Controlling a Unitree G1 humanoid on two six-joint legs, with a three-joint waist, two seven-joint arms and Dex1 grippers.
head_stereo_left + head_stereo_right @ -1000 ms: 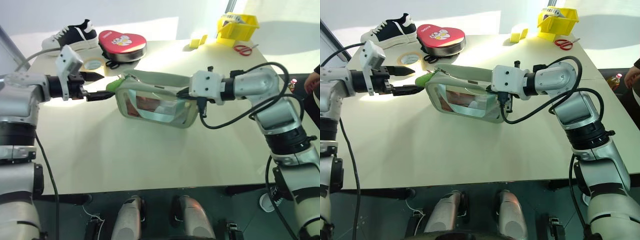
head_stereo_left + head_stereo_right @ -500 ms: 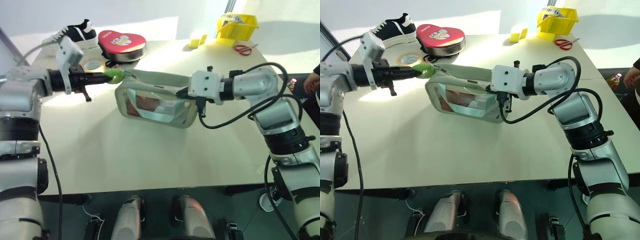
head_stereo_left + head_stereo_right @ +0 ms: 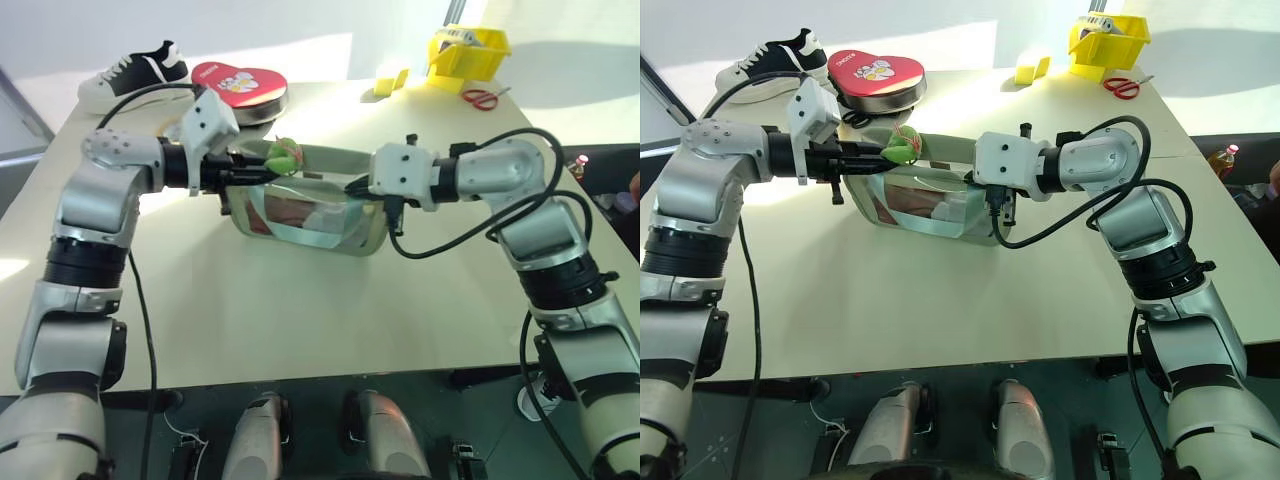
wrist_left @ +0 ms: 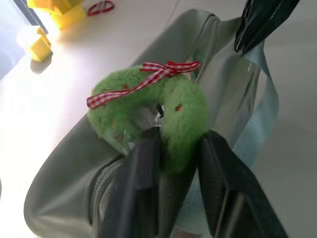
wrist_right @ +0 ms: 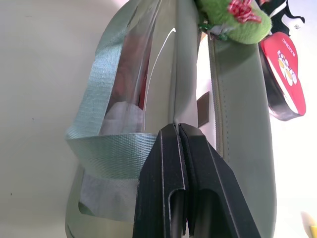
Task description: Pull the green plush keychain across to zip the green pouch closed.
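Left gripper point(image 4: 178, 148): jaws pinch the green plush keychain point(image 4: 148, 116), one black finger on each side of the lower part of the fuzzy ring. Right gripper point(image 5: 177, 131): jaws pressed tight together, clamped on a thin fold at the green pouch's point(image 3: 310, 215) top edge, at the end nearer the right arm.

Keychain is lime green with a red-and-white checked ribbon across it. In the head views it sits above the top of the pouch, toward the left-arm end, with the left gripper reaching in from that side point(image 3: 902, 148).

Pouch stands on the pale table point(image 3: 300, 310), roughly central, stretched between the two grippers. A clear side window faces the robot; something red and something white show through it, contents not identifiable. Pale strap handle droops over the window side point(image 5: 106, 144).

Behind the pouch, toward the far left of the table: red heart-shaped tin point(image 3: 877, 78), and beyond it a black-and-white sneaker point(image 3: 768, 62). Far right corner: yellow bin point(image 3: 470, 50), red-handled scissors point(image 3: 484, 97) just beside it, a small yellow block point(image 3: 391, 78) well apart from the pouch.
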